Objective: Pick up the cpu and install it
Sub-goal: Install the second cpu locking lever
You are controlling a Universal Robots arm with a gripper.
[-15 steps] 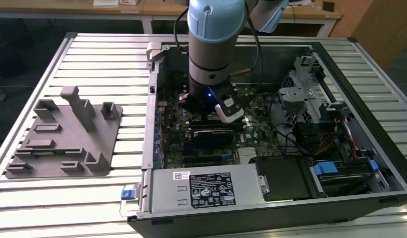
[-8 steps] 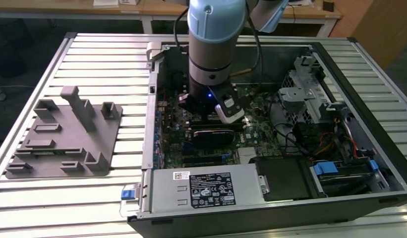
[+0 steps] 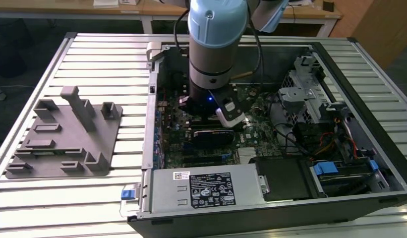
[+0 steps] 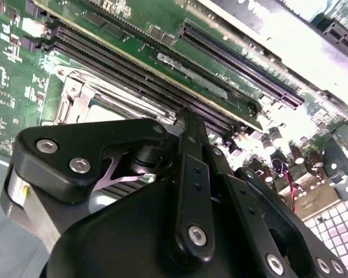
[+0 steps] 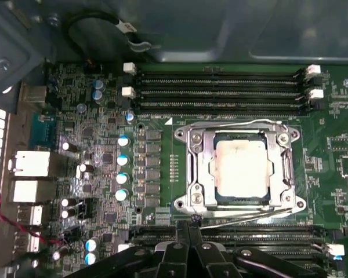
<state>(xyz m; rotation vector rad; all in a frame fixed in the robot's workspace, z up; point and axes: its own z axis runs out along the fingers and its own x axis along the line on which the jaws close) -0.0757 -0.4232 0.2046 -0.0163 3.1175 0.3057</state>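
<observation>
Exterior view first: the arm [image 3: 215, 44] reaches straight down into the open computer case [image 3: 362, 99], which lies flat on the slatted tabletop [image 3: 97, 54]. Its claw [image 3: 213, 118] is down low over the green motherboard [image 3: 256, 134], roughly mid-case. Off at the exterior view's left, the grey fixture plate [image 3: 64, 136] sits well apart from the case, and I can't spot a chip on it from here.

Now the second wrist view: black claw linkage up close, one finger [image 4: 191, 145] pointing at the memory slots [image 4: 162, 69], with a corner of the metal socket frame [image 4: 75, 101] peeking out beside it. The claw is together, and I see nothing gripped.

First wrist view, and here's the story: the cpu [image 5: 242, 168] lies inside the socket frame [image 5: 197, 168], its pale top plate showing through the opening, memory slots [image 5: 220, 87] on either side. The claw tips [image 5: 188, 226] sit just beside the frame's edge, near the thin wire lever [image 5: 243, 214].

My read: the pick and the placing look done, so this is the seating or locking stage. The next move calls for delicacy near that lever, with no sideways shove on the chip.
</observation>
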